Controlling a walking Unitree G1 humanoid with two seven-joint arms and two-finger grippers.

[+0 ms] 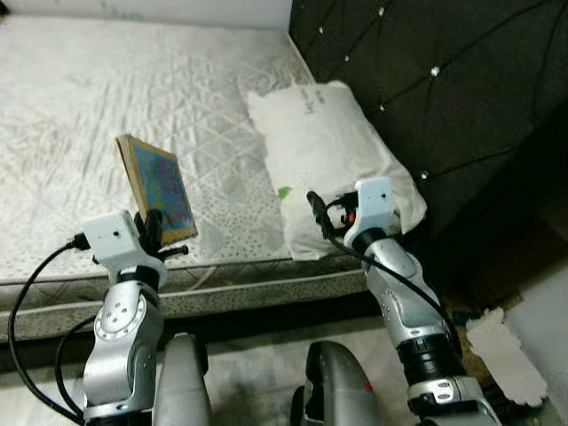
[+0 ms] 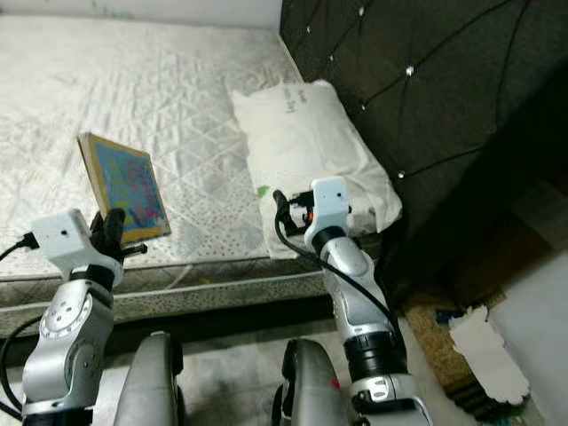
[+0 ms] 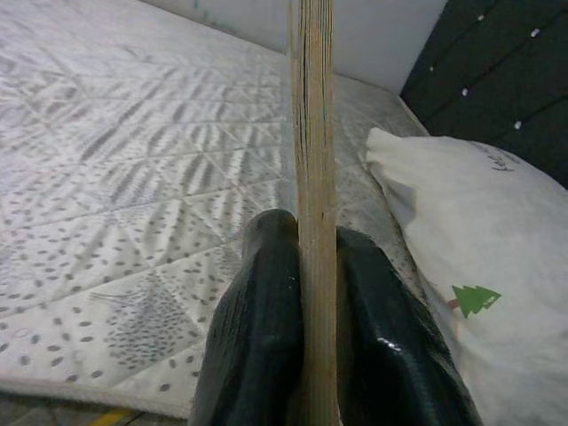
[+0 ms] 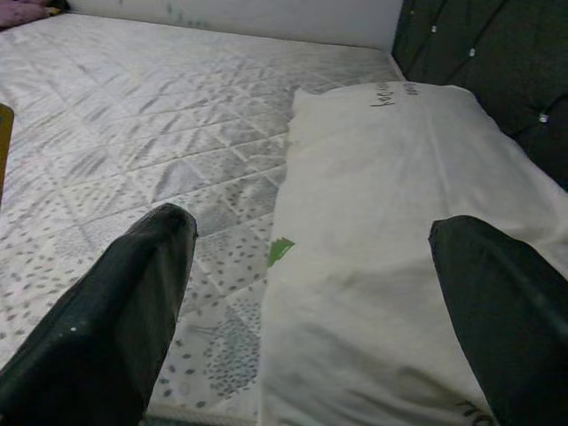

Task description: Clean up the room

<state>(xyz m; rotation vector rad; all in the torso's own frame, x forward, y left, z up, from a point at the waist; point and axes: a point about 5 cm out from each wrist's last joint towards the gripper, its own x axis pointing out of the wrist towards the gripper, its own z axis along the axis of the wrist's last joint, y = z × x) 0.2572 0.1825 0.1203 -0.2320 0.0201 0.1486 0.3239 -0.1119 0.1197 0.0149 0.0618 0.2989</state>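
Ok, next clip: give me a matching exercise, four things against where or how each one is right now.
Things:
1. book
2. pillow
3. right gripper
4. mattress

States:
A. open, above the pillow's near end
B. bare, quilted
C. lying by the dark headboard
D. clamped upright in the left gripper

Pairs: 1-D, 2-C, 3-A, 4-B

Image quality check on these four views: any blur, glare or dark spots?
Left eye view: soft but readable; headboard very dark, little detail. Left wrist view: the book held edge-on in the left gripper is sharp, highlights on the fingers. Right wrist view: pillow evenly lit, right gripper fingers near-black.
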